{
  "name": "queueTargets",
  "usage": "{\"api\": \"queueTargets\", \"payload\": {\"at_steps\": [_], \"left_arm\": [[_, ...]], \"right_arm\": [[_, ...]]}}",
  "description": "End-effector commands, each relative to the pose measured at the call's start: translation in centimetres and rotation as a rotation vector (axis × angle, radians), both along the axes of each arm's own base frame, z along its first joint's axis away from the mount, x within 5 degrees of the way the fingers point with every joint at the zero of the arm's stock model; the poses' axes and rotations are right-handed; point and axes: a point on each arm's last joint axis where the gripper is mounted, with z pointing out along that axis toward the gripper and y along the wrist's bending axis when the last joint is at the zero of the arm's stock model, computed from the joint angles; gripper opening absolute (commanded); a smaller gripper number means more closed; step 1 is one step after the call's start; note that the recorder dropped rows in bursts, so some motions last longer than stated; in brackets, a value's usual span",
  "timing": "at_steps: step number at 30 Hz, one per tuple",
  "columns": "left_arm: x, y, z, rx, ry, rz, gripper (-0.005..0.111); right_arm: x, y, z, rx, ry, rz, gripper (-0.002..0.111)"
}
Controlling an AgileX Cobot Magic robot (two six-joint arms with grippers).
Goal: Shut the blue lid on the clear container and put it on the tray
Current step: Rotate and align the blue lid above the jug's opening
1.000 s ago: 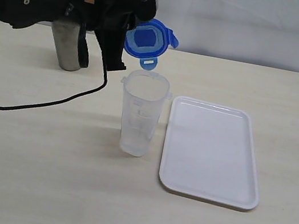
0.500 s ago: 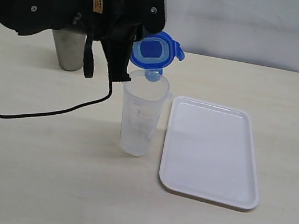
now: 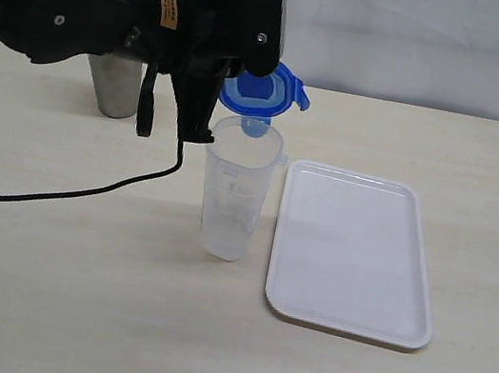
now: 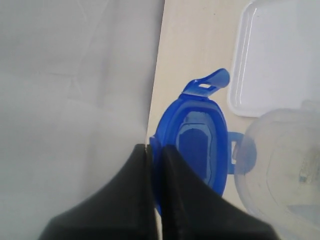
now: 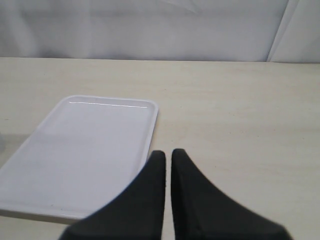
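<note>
The blue lid [image 3: 264,92] hangs tilted just above the mouth of the clear container [image 3: 233,198], one flap dipping to the rim. My left gripper [image 3: 248,68] is shut on the lid's edge, coming from the upper left. In the left wrist view the black fingers pinch the blue lid [image 4: 196,145] at my left gripper [image 4: 155,148], with the clear container [image 4: 287,165] just beyond. The white tray [image 3: 359,177] lies flat right of the container. My right gripper [image 5: 168,153] is shut and empty above the table beside the tray [image 5: 85,150]; it is outside the exterior view.
A grey steel cup [image 3: 113,85] stands at the back left, partly behind the left arm. A black cable [image 3: 66,185] trails from that arm across the table to the left edge. The tray's corner [image 4: 270,55] lies past the lid in the left wrist view.
My left gripper has carried the lid to the right and slightly lower, staying over the container's mouth. The container and tray have not moved.
</note>
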Motion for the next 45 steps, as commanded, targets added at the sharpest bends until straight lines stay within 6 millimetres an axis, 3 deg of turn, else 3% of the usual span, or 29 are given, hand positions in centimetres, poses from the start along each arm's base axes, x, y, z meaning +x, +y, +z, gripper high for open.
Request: {"api": "queueTargets", "payload": {"at_steps": [1, 12, 19, 45], "left_arm": [[0.0, -0.1, 0.5, -0.02, -0.037, -0.011, 0.0], [0.0, 0.0, 0.5, 0.044, -0.083, -0.05, 0.0], [-1.0, -1.2, 0.6, 0.066, -0.111, -0.109, 0.0], [-1.1, -0.9, 0.8, 0.145, -0.145, -0.134, 0.0]], "right_arm": [[0.0, 0.0, -0.1, 0.007, -0.001, -0.001, 0.005], [0.0, 0.0, -0.1, 0.007, -0.001, -0.001, 0.005], [0.0, 0.0, -0.1, 0.007, -0.001, -0.001, 0.005], [0.0, 0.0, -0.1, 0.007, -0.001, -0.001, 0.005]]}}
